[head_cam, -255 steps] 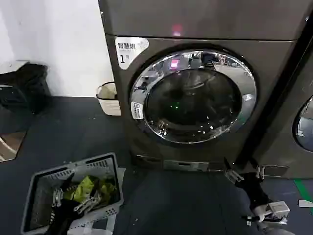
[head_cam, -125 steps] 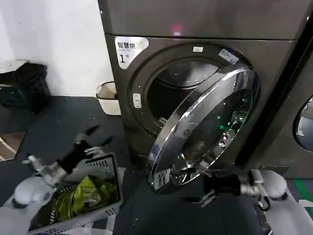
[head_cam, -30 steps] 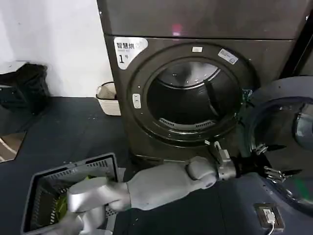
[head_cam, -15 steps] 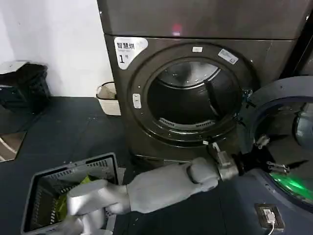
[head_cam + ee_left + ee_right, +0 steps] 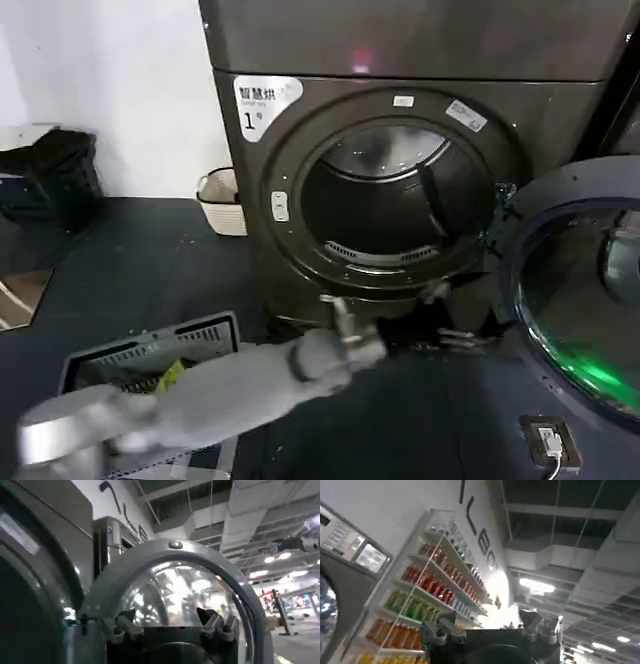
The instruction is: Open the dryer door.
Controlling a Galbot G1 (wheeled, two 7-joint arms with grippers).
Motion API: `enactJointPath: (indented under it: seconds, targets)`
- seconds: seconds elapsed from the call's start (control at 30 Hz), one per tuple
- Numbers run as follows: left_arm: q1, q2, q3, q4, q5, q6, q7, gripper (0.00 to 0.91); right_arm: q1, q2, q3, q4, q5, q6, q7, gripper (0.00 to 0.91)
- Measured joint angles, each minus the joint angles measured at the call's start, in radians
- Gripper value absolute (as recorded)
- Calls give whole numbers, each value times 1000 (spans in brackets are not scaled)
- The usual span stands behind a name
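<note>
Shiny chrome rims the dryer door (image 5: 575, 300), swung wide open to the right of the dryer (image 5: 400, 190). It looks heavy and stiff; its rim edge is the place to hold. The left gripper (image 5: 440, 325) hangs below the drum opening, fingers (image 5: 120, 627) apart, holding nothing.

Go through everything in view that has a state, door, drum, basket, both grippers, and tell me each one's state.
Round chrome-rimmed dryer door: swung fully open to the right.
Dark grey-brown dryer: drum opening exposed, pink light lit on the top panel.
Dryer drum: looks empty.
Grey slotted plastic laundry basket: on the floor, yellow-green cloth inside.
Left gripper: open, empty, below the drum opening.
Right gripper: open, empty.
</note>
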State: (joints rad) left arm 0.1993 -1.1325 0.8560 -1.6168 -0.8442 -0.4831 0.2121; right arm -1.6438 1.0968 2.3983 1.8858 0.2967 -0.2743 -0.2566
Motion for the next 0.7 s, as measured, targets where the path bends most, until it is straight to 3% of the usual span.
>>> enactJointPath:
  seconds: [0.2, 0.37, 0.6, 0.7]
  targets:
    - [51, 232, -73, -124, 64, 101, 18, 907, 23, -4, 7, -13, -67, 54, 12, 907]
    - [122, 430, -150, -203, 118, 177, 29, 907, 47, -4, -1, -7, -81, 59, 19, 907]
    - [224, 685, -262, -270, 193, 368, 26, 907, 81, -5, -34, -12, -103, 70, 20, 907]
    - [291, 782, -324, -294, 218, 380, 64, 907, 94, -5, -48, -11, -111, 73, 20, 907]
